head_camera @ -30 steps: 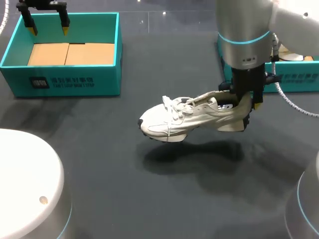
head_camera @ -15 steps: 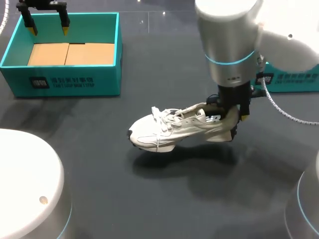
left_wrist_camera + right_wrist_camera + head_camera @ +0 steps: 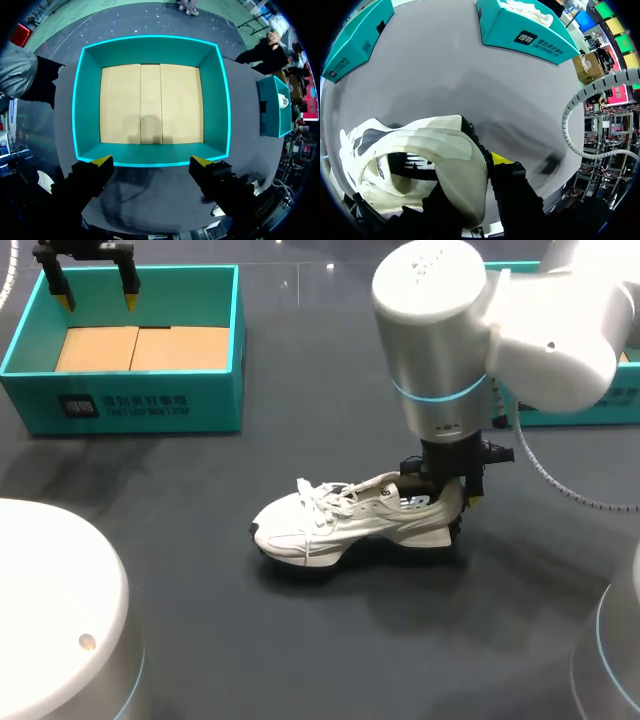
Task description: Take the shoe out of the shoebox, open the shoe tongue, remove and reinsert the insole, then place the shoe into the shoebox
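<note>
Shoe [image 3: 350,520] is coming down from mid-air toward the tabletop [image 3: 300,640], right fingers [image 3: 501,159] still pinching its heel, left fingers [image 3: 102,161] spread over the shoebox [image 3: 140,400]. Tongue's next, I'd guess.

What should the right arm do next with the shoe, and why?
Probably lower it onto the table, then open the right gripper and lift clear. The shoe seems to hang just above the table, its shadow set off below the sole, and the gripper is shut on the heel wall. The tongue step likely needs the heel freed. The left gripper hangs open over the box, far off.
</note>
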You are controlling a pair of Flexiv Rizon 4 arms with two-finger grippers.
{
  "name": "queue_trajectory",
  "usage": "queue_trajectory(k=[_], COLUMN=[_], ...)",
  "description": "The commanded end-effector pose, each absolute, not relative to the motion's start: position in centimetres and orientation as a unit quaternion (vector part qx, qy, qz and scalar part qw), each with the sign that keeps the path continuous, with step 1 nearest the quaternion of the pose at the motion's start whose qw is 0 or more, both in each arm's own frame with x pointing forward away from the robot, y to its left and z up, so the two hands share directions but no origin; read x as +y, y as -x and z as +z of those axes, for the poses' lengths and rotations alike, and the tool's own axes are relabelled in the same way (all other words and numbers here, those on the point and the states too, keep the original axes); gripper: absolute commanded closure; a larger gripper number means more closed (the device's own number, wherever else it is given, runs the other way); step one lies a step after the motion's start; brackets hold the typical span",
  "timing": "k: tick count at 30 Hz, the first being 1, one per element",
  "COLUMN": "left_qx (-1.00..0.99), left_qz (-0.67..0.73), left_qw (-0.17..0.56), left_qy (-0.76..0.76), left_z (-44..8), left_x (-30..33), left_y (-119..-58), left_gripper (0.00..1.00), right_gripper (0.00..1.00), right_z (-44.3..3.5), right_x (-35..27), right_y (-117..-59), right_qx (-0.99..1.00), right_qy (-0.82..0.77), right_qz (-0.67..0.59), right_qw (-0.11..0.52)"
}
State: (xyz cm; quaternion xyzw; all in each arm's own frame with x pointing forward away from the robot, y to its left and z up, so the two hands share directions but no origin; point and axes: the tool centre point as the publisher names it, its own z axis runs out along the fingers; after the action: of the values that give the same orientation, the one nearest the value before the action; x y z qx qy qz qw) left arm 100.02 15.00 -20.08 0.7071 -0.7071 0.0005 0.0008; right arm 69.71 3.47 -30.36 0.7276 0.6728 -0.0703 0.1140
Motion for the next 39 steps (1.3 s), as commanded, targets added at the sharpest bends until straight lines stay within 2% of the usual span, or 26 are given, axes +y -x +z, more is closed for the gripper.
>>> queue_trajectory(k=[1,16,39], left_qx=[-0.707,-0.707,-0.707], left_qz=[0.000,0.000,0.000], left_qw=[0.000,0.000,0.000], left_qy=[-0.707,-0.707,-0.707], left_z=[-20.0,-20.0,-20.0], left_x=[15.0,15.0,15.0], left_y=[-100.0,-100.0,-100.0], left_gripper=[0.00,0.00,0.00], right_gripper=[1.00,1.00,1.00], right_z=[-31.6,-34.3,-36.8], right_x=[3.9,4.4,6.0], right_y=[-69.7,-68.4,-69.6], right_qx=[0.671,0.660,0.672], right_qy=[-0.730,-0.741,-0.731], right_qz=[-0.067,-0.068,-0.078], right_qw=[0.110,0.104,0.093])
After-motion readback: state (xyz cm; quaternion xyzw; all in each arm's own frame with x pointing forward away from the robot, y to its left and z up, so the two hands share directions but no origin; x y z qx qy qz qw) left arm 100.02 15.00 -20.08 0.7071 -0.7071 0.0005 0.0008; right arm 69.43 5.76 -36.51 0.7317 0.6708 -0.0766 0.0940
